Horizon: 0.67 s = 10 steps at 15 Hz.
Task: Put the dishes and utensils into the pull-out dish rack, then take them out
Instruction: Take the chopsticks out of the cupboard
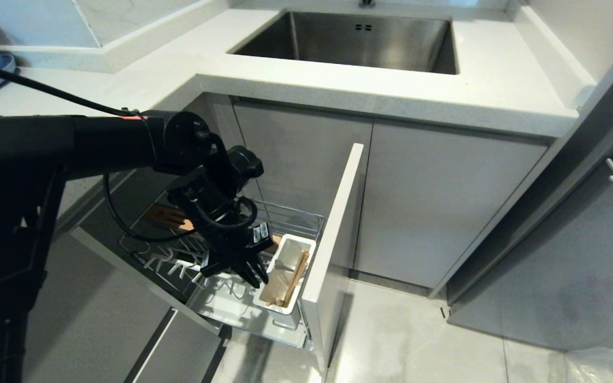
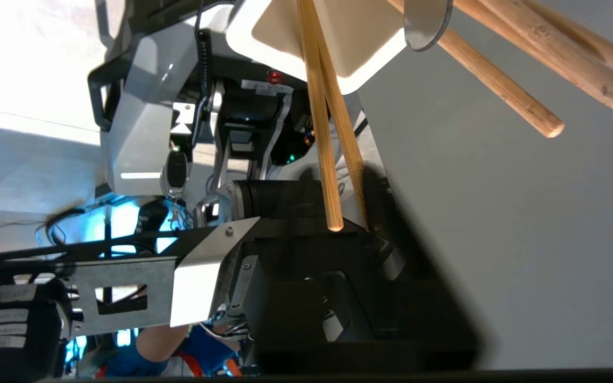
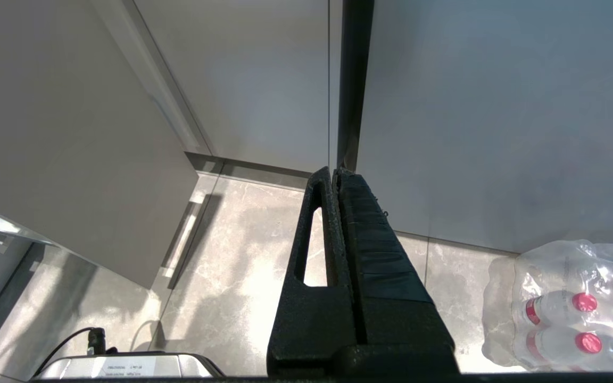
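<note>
Inside the white rectangular caddy [image 1: 287,276], slim wooden chopsticks [image 1: 296,278] lean.

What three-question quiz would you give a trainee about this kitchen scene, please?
1. True or false: the wooden chopsticks stand in the white cutlery caddy of the pull-out dish rack.
2. Fill in the blank: the right gripper, which points at the floor far from the rack, has its fingers ____ (open or shut).
3. Which gripper hangs over the rack, just beside the caddy?
A. the left gripper
B. the right gripper
C. both grippers

Key: 1 true; 2 shut; 3 A.
</note>
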### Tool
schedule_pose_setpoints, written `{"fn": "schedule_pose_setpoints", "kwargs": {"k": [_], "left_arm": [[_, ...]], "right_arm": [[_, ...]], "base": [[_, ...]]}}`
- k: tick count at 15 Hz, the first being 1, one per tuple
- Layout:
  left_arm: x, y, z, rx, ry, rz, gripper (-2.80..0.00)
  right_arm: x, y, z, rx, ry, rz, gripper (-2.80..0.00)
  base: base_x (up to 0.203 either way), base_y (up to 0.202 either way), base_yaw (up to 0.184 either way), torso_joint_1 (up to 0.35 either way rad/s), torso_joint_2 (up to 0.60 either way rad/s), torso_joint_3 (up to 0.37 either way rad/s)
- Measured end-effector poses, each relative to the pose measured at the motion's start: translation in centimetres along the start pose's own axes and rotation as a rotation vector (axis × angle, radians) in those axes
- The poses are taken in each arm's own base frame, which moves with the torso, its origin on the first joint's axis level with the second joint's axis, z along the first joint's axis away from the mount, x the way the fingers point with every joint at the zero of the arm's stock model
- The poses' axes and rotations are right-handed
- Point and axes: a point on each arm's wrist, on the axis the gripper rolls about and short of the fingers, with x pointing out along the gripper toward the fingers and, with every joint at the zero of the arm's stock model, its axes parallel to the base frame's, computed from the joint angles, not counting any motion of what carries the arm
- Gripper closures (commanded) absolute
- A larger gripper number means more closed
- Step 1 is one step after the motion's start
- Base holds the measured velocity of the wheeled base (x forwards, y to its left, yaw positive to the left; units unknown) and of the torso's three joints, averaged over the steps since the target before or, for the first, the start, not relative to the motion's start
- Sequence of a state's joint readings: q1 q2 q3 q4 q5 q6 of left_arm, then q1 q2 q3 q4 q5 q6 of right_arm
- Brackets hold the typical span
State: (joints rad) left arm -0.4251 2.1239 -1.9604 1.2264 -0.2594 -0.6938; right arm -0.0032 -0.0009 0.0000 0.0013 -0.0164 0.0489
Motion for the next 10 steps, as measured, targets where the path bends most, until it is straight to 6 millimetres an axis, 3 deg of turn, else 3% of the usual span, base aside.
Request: {"fn": "schedule_pose_setpoints", "kwargs": {"k": [10], "left_arm": [[1.6, 0.1, 0.5, -0.022, 0.061, 0.011, -2.80]], "right_arm": [[0.0, 0.0, 0.0, 0.000, 0.000, 0.000, 0.00]], "base": [[0.000, 0.000, 0.000, 0.000, 0.00, 0.000]]}}
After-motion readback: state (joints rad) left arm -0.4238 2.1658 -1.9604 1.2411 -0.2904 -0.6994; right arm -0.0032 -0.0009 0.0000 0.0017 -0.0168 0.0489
